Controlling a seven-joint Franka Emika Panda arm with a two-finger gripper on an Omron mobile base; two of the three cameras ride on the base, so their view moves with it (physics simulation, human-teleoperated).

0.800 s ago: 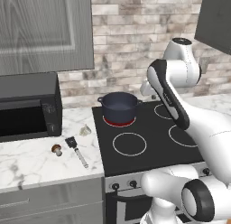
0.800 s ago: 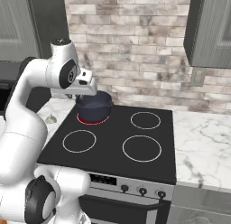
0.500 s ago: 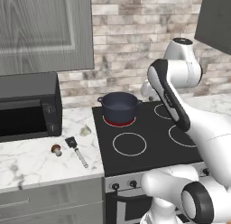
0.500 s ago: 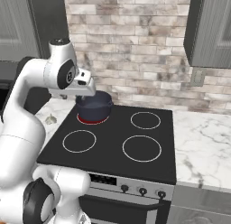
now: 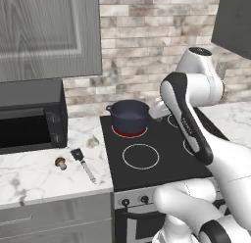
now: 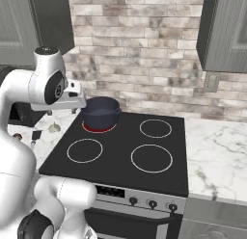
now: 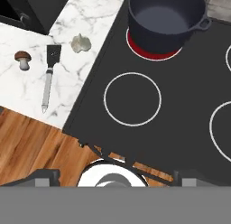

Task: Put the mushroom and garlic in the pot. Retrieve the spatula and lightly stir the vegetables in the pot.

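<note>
1. The gripper point(image 7: 115, 175) hangs high above the stove, looking down. Its two dark tips stand far apart at the bottom of the hand view, with nothing between them.
2. Under it is the black stove top point(image 7: 180, 110) with its white ring burners.
3. The pot point(image 5: 129, 116) sits on the back left burner, which glows red. The pot is dark blue, has no lid and looks empty inside.
4. The marble counter point(image 5: 29, 176) is just left of the stove. Three small things lie on it, all apart from each other.
5. The garlic point(image 7: 80, 43) is near the counter's edge by the stove — closest to the pot.
6. The spatula point(image 7: 49, 73) lies flat beside the garlic, black head toward the back wall, thin handle toward the front edge.
7. The mushroom point(image 7: 22, 59) sits just past the spatula's head — farthest from the stove.
8. A black microwave point(image 5: 29, 120) stands at the back of the counter.
</note>
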